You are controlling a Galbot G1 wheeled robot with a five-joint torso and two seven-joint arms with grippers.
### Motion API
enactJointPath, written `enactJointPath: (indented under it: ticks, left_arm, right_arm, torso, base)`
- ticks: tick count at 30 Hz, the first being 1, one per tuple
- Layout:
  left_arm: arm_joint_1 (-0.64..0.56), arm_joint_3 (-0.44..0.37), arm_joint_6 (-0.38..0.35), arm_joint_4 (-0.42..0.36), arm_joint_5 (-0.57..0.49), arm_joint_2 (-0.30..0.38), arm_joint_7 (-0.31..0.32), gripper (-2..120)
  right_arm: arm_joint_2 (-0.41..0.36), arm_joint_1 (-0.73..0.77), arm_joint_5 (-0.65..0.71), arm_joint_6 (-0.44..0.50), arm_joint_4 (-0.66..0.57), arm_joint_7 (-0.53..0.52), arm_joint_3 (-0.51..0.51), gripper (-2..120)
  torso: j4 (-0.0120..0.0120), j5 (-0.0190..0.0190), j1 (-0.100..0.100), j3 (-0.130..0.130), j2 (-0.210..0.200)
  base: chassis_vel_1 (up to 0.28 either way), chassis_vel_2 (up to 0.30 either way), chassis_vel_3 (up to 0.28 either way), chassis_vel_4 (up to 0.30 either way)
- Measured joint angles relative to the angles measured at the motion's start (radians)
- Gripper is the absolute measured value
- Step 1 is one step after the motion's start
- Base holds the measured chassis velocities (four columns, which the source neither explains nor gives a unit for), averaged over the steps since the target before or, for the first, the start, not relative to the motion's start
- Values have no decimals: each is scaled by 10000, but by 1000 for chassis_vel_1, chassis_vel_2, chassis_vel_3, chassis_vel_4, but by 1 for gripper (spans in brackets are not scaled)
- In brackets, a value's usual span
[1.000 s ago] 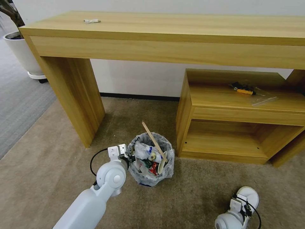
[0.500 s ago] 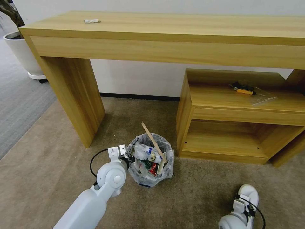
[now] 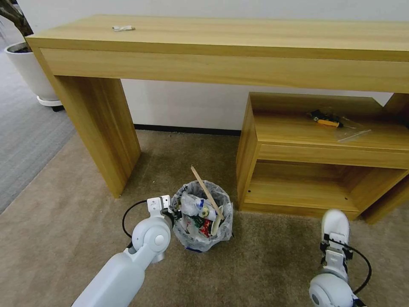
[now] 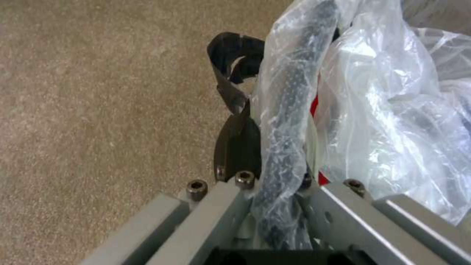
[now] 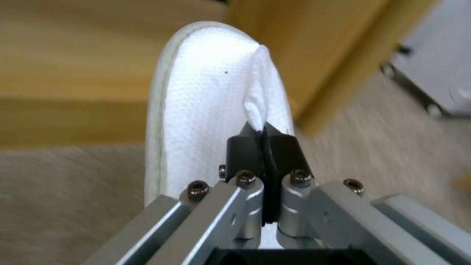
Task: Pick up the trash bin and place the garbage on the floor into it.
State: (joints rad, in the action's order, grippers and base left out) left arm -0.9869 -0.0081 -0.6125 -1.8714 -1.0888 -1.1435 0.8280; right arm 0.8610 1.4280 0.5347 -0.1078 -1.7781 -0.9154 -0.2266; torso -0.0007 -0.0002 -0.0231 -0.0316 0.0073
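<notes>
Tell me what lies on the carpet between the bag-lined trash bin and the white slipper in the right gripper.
Nothing: in the head view, bare beige carpet separates the round, clear-bag-lined trash bin from the white slipper pinched in the right gripper.

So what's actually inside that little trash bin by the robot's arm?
The trash bin has a clear liner bag holding a wooden stick poking out over the rim, white crumpled wrappers and something red. Whatever lies deeper is covered by that litter. The left gripper grips its rim.

White rounded arms, black cables, grey screwed brackets.
</notes>
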Motion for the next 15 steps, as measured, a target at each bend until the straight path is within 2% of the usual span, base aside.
enactJointPath:
  ticks: [4, 6, 8, 10, 11, 12, 13, 14, 15]
  left_arm:
    - [144, 110, -12, 46, -122, 27, 69, 0]
    - [157, 117, -15, 57, -137, 29, 75, 0]
    - [212, 175, -23, 125, -154, 56, 81, 0]
    - [220, 184, -25, 135, -157, 58, 80, 0]
    - [228, 200, -27, 152, -171, 57, 83, 0]
    - [228, 200, -27, 152, -171, 57, 83, 0]
    - [275, 233, -34, 198, -188, 42, 94, 0]
    - [408, 370, -43, 282, -232, 36, 103, 0]
    - [408, 370, -43, 282, -232, 36, 103, 0]
  right_arm:
    - [-1162, -103, 212, -235, -1278, -86, 590, 0]
    - [-1311, -161, 275, -251, -1407, -99, 673, 0]
    - [-2124, -579, 552, -218, -1881, -126, 1167, 0]
    - [-2330, -734, 629, -174, -1985, -121, 1335, 0]
    - [-2850, -1205, 985, -140, -2267, -68, 1731, 0]
    - [-2850, -1205, 985, -140, -2267, -68, 1731, 0]
    - [-3220, -1667, 1338, -104, -2551, -36, 2016, 0]
    - [-3845, -2556, 2261, -102, -3347, 117, 2562, 0]
    - [-3845, -2556, 2261, -102, -3347, 117, 2562, 0]
  torso:
    - [-2, 0, 0, 0, -1]
    - [-1, 0, 0, 0, 0]
    - [-1, 1, 0, 0, 0]
    - [0, -1, 0, 0, 0]
    - [-2, 5, 0, 0, 0]
    - [-2, 5, 0, 0, 0]
    - [4, 0, 0, 0, 0]
    - [4, 0, 0, 0, 0]
    - [4, 0, 0, 0, 0]
  base:
    - [0, 0, 0, 0]
    - [0, 0, 0, 0]
    - [0, 0, 0, 0]
    - [0, 0, 0, 0]
    - [0, 0, 0, 0]
    - [0, 0, 0, 0]
    - [0, 0, 0, 0]
    - [0, 0, 0, 0]
    - [0, 0, 0, 0]
